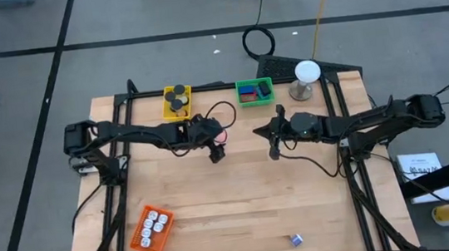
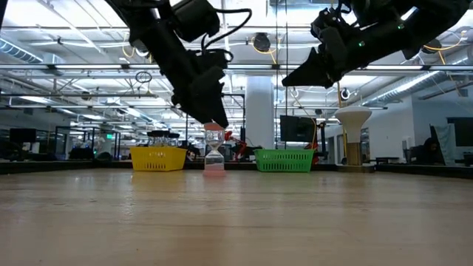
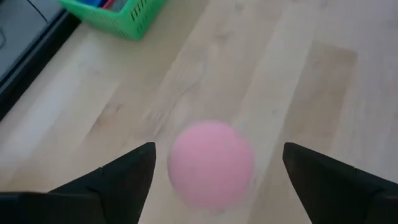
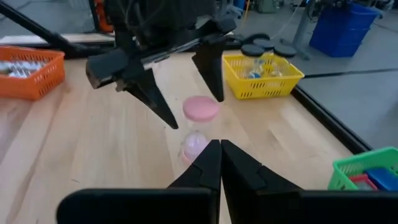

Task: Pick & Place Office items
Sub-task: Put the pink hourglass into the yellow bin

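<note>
Across the wooden worktop (image 1: 241, 207), we see the pink hourglass (image 2: 213, 154) standing upright mid-table, not yet grasped: the left gripper (image 4: 180, 93) hovers over it, fingers spread and clear. Beside it, the right gripper (image 1: 275, 149) waits with fingers clenched empty.

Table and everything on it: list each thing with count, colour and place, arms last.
Pink hourglass-shaped piece: one, pink caps with a clear waist, upright on the table near its middle, under the left gripper.
Yellow basket: one, far edge, holding black discs.
Green basket: one, far edge, holding blue and red blocks.
Orange basket: one, near left, holding white bits.
Small bluish piece: one, near edge, right of centre.
White funnel-shaped piece on a stand: one, far right.
Left gripper: open, fingers either side of the pink piece.
Right gripper: shut, raised, right of centre.
</note>
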### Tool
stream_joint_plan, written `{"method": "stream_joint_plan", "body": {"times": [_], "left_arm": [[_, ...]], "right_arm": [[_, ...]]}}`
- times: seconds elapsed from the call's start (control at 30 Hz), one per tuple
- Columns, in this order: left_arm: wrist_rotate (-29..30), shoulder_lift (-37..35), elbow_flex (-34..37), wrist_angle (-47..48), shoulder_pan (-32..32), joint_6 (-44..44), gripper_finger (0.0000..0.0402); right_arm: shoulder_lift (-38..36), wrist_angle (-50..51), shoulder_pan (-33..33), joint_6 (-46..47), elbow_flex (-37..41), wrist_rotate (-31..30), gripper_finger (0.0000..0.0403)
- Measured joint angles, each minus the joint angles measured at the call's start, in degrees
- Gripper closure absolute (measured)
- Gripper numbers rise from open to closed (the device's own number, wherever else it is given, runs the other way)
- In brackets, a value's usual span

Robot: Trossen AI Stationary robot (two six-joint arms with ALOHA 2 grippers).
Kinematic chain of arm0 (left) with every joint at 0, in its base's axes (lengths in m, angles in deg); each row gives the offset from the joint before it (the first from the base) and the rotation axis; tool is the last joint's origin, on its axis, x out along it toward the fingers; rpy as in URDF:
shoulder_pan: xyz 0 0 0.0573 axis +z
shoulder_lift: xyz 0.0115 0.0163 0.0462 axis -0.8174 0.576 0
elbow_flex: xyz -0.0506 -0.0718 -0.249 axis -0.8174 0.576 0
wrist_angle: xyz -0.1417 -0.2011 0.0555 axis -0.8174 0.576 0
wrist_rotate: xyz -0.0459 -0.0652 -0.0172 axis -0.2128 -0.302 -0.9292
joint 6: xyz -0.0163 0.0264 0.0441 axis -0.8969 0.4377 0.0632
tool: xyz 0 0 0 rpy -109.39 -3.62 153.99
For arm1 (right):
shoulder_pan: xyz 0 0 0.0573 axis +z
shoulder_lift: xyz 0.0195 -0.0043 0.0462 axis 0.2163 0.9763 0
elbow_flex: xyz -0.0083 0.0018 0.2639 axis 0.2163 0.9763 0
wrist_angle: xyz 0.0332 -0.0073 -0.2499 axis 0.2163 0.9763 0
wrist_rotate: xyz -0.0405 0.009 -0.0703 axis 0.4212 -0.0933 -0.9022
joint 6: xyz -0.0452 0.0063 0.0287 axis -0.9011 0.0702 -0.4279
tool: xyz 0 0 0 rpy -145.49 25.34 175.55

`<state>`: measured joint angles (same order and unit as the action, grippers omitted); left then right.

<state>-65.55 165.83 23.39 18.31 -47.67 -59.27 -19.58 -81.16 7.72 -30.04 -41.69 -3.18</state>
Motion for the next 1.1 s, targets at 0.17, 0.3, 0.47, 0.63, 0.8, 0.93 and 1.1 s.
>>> {"method": "stream_joint_plan", "body": {"times": [0.17, 0.3, 0.47, 0.63, 0.8, 0.93, 1.1], "left_arm": [[1.62, 0.48, 0.04, -0.10, 0.28, 0.50, 0.0059], [2.19, 0.37, 0.01, -0.27, 0.54, 0.55, 0.0076], [1.56, 0.35, 0.11, -0.33, 1.42, 0.71, 0.0097], [-0.08, 1.18, 0.14, -1.58, 2.45, 0.72, 0.0102], [-0.19, 3.91, 0.18, -3.16, 2.95, 2.14, 0.0111], [-1.25, 4.38, 0.20, -4.19, 2.95, 2.42, 0.0155], [-1.04, 3.38, 0.23, -3.34, 2.95, 3.69, 0.0211]], "right_arm": [[0.00, 0.33, 0.01, -0.09, 0.02, 0.09, 0.0402], [0.00, 0.24, 0.01, -0.15, 0.02, 0.05, 0.0402], [0.00, 0.24, 0.01, -0.15, 0.02, 0.05, 0.0402], [0.00, 0.24, 0.01, -0.15, 0.02, 0.05, 0.0402], [0.00, 0.24, 0.01, -0.17, 0.00, 0.05, 0.0402], [0.00, 0.25, 0.01, -0.17, -0.02, 0.04, 0.0402], [0.00, 0.26, 0.01, -0.20, -0.02, 0.05, 0.0402]]}}
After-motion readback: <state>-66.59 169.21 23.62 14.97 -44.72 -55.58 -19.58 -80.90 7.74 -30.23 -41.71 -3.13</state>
